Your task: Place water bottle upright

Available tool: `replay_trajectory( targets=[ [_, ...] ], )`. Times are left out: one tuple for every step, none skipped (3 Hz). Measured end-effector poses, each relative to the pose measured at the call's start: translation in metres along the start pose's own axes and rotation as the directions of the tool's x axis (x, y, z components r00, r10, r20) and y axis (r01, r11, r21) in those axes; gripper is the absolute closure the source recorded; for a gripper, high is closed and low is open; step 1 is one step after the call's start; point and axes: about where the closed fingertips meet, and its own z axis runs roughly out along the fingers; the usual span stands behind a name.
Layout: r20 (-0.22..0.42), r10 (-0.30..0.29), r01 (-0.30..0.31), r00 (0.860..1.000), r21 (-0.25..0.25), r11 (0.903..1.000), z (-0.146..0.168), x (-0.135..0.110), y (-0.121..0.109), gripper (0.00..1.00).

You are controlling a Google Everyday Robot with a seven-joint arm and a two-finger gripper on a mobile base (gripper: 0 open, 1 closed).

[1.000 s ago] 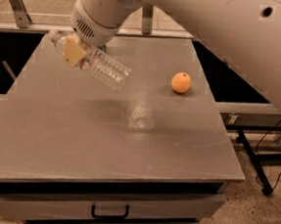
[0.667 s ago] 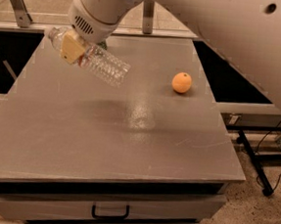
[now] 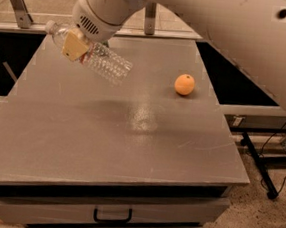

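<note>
The water bottle [image 3: 105,62] is a clear ribbed plastic bottle held in the air over the far left part of the grey table [image 3: 111,133]. It lies tilted, its white cap up to the left and its base down to the right. My gripper [image 3: 75,45], with a yellowish finger pad, is shut on the bottle near its neck. The big white arm reaches in from the upper right.
An orange [image 3: 184,83] sits on the table at the right. A drawer with a black handle [image 3: 111,215] is under the front edge. Metal railing posts stand behind the table. Cables and a stand leg lie on the floor at the right.
The gripper and the bottle have shifted slightly up and to the left. The bottle keeps the same tilt. The orange has not moved.
</note>
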Motion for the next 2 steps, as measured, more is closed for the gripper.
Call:
replay_trajectory(
  targets=[
    [0.115,-0.054,0.05,0.992,0.04,0.998,-0.001,-0.013,-0.023,1.0],
    [0.251,-0.11,0.097,0.962,0.065,0.9932,-0.001,-0.029,-0.043,1.0]
  ],
)
